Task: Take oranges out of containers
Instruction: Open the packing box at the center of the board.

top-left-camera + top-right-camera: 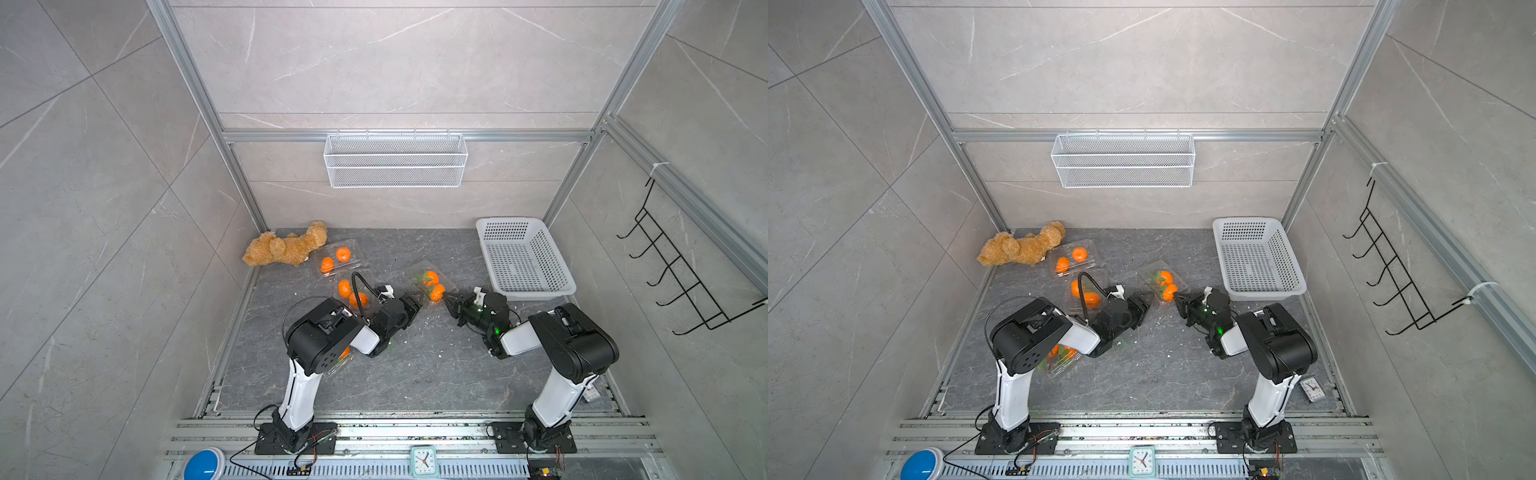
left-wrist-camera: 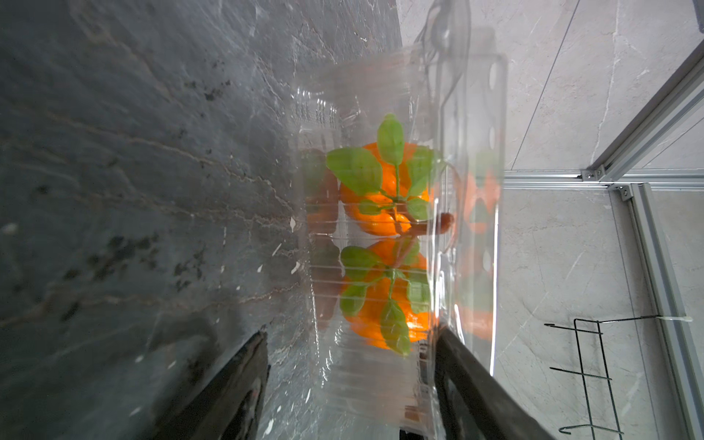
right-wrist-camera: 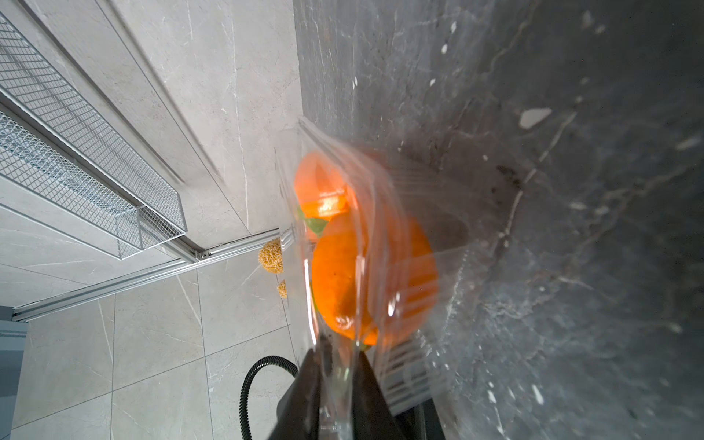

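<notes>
A clear clamshell container [image 1: 417, 274] [image 2: 365, 373] lies mid-table with two leafy oranges [image 1: 431, 277] [image 2: 381, 198] inside. My right gripper [image 1: 449, 297] [image 3: 341, 348] is shut on its thin plastic rim, next to the nearer orange [image 3: 343, 282]. My left gripper [image 1: 413, 305] [image 2: 350, 331] is open at the opposite end, its jaws straddling the box. Further left, a second container [image 1: 338, 259] holds two oranges and a third [image 1: 353, 291] holds two more. Another container [image 1: 1059, 359] with oranges lies mostly hidden under my left arm.
A tan teddy bear [image 1: 286, 247] lies at the back left corner. A white perforated basket [image 1: 523, 257] stands at the back right, close to my right arm. A wire-mesh basket [image 1: 395, 160] hangs on the back wall. A small clock [image 1: 1312, 388] lies by the right arm's base.
</notes>
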Robot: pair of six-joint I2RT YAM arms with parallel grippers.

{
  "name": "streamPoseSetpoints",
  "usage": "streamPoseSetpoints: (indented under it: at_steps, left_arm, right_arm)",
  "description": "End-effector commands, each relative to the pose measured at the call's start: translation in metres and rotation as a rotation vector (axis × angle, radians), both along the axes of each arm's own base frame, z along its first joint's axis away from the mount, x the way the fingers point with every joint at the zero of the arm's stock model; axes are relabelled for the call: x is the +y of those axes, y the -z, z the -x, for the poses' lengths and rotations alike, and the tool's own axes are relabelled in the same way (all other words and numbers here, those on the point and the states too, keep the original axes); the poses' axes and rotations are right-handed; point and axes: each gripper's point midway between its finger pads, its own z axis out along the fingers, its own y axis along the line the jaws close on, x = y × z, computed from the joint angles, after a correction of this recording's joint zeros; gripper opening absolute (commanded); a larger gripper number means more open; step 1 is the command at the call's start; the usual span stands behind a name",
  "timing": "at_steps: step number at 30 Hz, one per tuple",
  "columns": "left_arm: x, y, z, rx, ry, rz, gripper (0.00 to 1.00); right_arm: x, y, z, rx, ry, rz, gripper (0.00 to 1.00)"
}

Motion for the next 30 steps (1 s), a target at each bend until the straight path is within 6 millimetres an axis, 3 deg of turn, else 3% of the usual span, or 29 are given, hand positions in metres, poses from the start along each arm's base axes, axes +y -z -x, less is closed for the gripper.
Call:
streamPoseSetpoints:
  at_steps: [1, 10, 30]
  left_arm:
    - [-0.019, -0.035, -0.008, -0.126, 0.040, 0.064, 0.68]
    - [-0.022, -0.034, -0.008, -0.124, 0.053, 0.062, 0.62]
    - [-0.021, -0.022, -0.004, -0.093, 0.062, 0.048, 0.61]
  right_arm:
    - [0.019, -0.003, 0.006, 0.000, -0.094, -0.025, 0.17]
    - [0.028, -0.017, 0.001, -0.040, -0.121, -0.037, 0.19]
    - [0.047, -0.034, -0.001, -0.126, -0.174, -0.067, 0.28]
